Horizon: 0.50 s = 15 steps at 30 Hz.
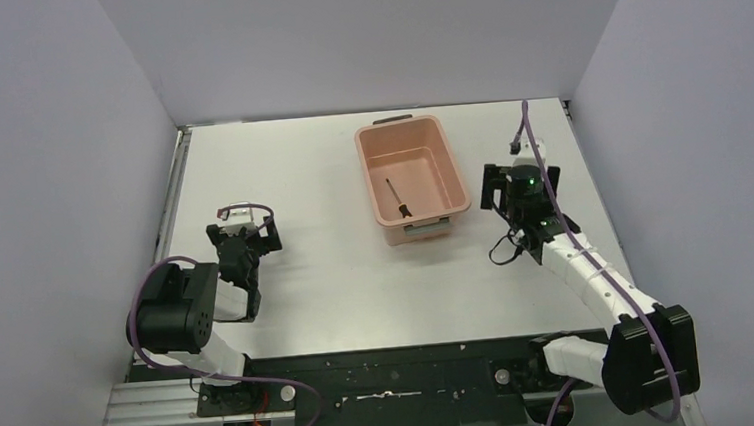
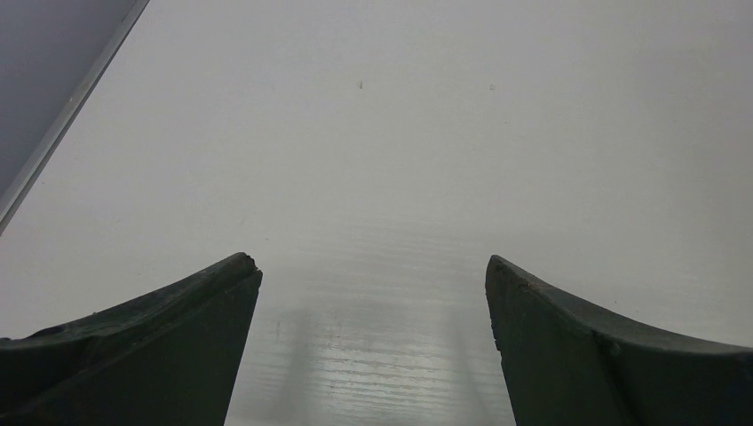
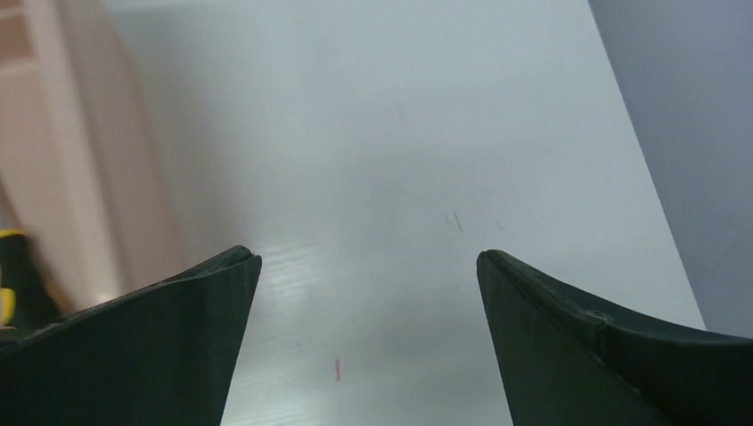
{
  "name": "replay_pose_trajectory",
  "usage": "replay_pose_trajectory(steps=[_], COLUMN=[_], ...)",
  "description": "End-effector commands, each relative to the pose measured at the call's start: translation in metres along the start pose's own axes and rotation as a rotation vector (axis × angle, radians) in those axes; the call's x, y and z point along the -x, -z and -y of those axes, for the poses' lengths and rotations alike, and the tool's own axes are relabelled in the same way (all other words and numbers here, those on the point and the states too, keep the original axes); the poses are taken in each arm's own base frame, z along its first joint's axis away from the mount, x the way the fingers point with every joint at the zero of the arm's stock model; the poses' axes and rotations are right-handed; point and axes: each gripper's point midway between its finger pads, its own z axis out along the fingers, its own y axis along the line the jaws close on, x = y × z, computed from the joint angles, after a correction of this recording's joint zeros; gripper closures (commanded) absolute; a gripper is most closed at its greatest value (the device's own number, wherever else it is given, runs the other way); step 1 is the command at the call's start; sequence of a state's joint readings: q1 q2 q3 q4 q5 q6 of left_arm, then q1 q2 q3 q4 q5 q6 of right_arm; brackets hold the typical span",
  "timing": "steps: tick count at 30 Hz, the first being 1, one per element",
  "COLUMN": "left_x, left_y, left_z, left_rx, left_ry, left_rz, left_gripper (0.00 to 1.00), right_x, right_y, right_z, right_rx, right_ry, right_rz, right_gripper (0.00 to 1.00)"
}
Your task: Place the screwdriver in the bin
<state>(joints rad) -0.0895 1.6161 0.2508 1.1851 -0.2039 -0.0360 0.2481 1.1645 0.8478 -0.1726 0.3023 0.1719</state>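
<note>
The salmon-pink bin (image 1: 443,158) stands at the back middle of the table. The screwdriver (image 1: 397,200) lies on its floor, thin shaft toward the far end and dark handle toward the near wall. My right gripper (image 1: 507,186) hovers just right of the bin, open and holding nothing. In the right wrist view its jaws (image 3: 366,256) stand wide over bare table, with the bin wall (image 3: 62,142) at the left and a bit of yellow-and-black handle (image 3: 12,271) at the left edge. My left gripper (image 1: 245,244) is far left of the bin, open (image 2: 368,264) over bare table.
Grey walls close in the table on the left, back and right. A metal rail (image 1: 176,192) runs along the table's left edge. A small red mark (image 3: 336,368) shows on the tabletop between the right fingers.
</note>
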Motion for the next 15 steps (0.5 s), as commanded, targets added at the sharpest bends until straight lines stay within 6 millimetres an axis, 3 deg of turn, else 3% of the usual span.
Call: replay_pose_trajectory(steps=[1, 5, 7, 15], left_x=[0.009, 0.009, 0.009, 0.008], left_y=[-0.001, -0.001, -0.002, -0.001], left_z=[0.000, 0.000, 0.000, 0.001], left_rx=[-0.008, -0.008, -0.008, -0.011], left_ry=[-0.004, -0.005, -0.004, -0.003], left_rz=[0.034, 0.034, 0.033, 0.030], left_gripper=[0.03, 0.03, 0.03, 0.03], right_x=[-0.016, -0.056, -0.065, -0.075], right_y=[-0.010, -0.017, -0.018, -0.016], right_z=[0.021, 0.024, 0.030, 0.033], right_rx=[-0.076, -0.085, -0.110, -0.112], right_ry=[-0.112, -0.123, -0.131, -0.134], right_rz=[0.109, 0.102, 0.112, 0.116], right_gripper=[0.00, 0.00, 0.00, 0.00])
